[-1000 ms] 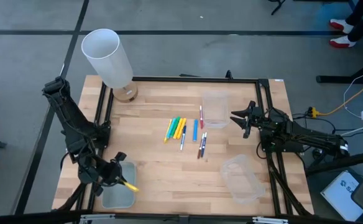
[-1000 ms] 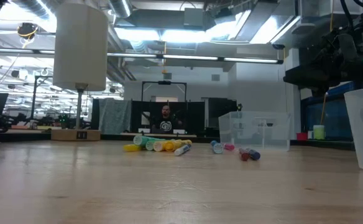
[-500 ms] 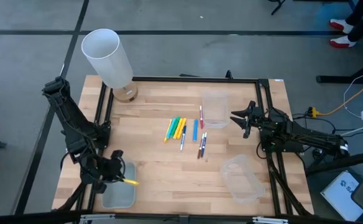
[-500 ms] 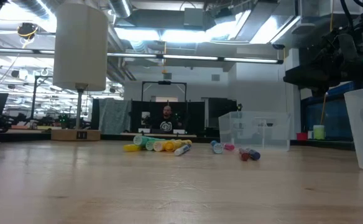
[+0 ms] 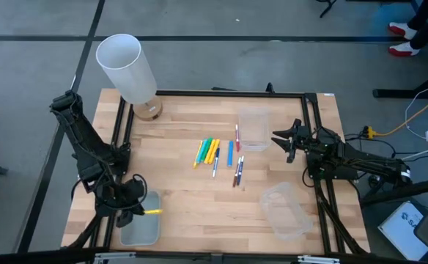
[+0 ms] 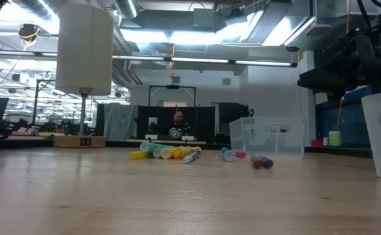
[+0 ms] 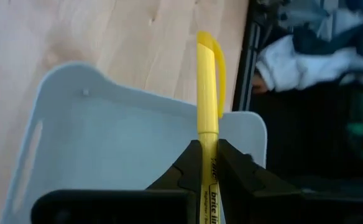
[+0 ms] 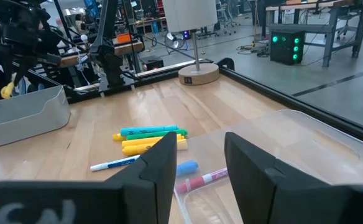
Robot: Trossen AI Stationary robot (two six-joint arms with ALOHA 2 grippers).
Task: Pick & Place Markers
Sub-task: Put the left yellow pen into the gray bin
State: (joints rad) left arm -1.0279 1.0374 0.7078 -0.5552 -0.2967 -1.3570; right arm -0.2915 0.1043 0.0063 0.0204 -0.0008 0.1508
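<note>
Clamping a yellow marker [image 7: 208, 112], the left gripper [image 5: 132, 208] hangs over the pale tray [image 5: 137, 233] at the bench's near-left corner; the right gripper [image 5: 283, 141], fingers apart and empty, waits by the right edge.

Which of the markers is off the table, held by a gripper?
The yellow marker clamped in the left gripper above the grey tray; the other markers lie mid-table.

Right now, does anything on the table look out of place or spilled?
Nothing looks spilled. The markers lie loose mid-table, waiting to be sorted. The left gripper holds a yellow marker over the grey tray; the right gripper waits open beside a clear tray.
</note>
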